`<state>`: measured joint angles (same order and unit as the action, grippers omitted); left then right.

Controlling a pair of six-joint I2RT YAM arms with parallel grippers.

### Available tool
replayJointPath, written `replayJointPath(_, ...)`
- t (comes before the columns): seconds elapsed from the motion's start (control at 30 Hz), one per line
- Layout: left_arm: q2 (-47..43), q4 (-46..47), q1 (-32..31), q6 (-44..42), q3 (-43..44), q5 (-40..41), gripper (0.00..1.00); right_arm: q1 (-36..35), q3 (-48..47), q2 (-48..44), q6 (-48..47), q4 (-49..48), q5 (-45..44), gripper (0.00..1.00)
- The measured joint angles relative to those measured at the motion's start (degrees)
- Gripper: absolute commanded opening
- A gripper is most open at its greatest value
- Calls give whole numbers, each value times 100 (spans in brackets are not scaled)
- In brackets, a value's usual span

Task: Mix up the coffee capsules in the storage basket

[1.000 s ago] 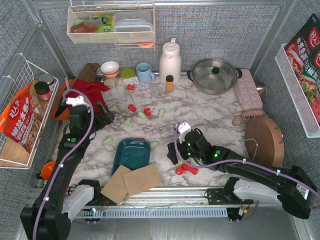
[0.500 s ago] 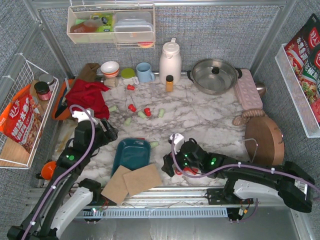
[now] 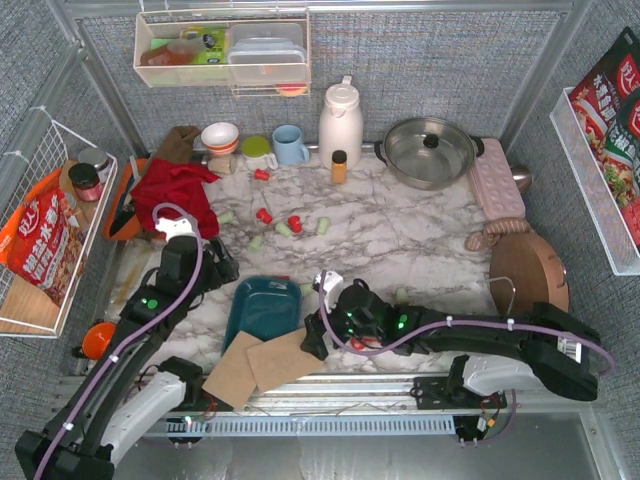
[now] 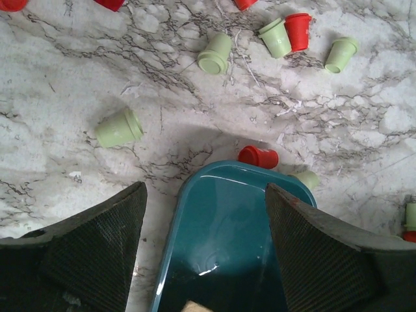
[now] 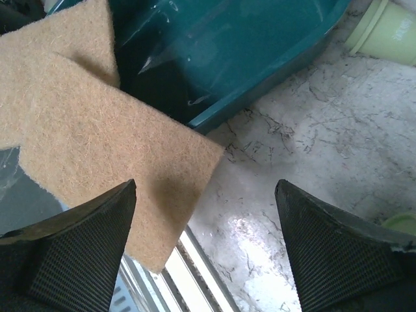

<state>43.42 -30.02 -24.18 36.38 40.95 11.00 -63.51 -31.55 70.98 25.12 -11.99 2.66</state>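
Observation:
The dark teal storage basket (image 3: 262, 308) lies near the table's front, and its inside (image 4: 234, 240) shows bare teal. Red and pale green coffee capsules (image 3: 290, 224) lie scattered on the marble behind it. One red capsule (image 4: 259, 156) touches the basket's far rim, and a green one (image 4: 120, 128) lies to its right. My left gripper (image 3: 218, 266) hangs open over the basket's far left end (image 4: 205, 188), holding nothing. My right gripper (image 3: 316, 336) is open and empty above the marble at the basket's near right corner (image 5: 205, 188). A green capsule (image 5: 383, 32) lies beyond it, and red capsules (image 3: 358, 343) show under the right arm.
Two brown fibre mats (image 3: 265, 362) overlap the basket's near end (image 5: 84, 130), reaching the metal rail at the table's front edge (image 5: 195, 273). A red cloth (image 3: 175, 190), a blue mug (image 3: 290, 144), an amber bottle (image 3: 339, 166), a white jug (image 3: 340, 122) and a pot (image 3: 430, 150) line the back. A round wooden board (image 3: 528, 280) stands right.
My left gripper came forward and right to the basket's far end, its jaws slightly narrower. My right gripper slid left from the red capsules to the mats and the basket's corner.

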Motion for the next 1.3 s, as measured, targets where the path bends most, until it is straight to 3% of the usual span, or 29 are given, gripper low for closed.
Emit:
replayJointPath(0.53,-31,721,-4,-734,28,212,89,-24,-70,713,492,-625,721,76)
replayJointPath(1.3,2,767,-4,-833,7,251,89,-20,-271,511,247,-79,315,47)
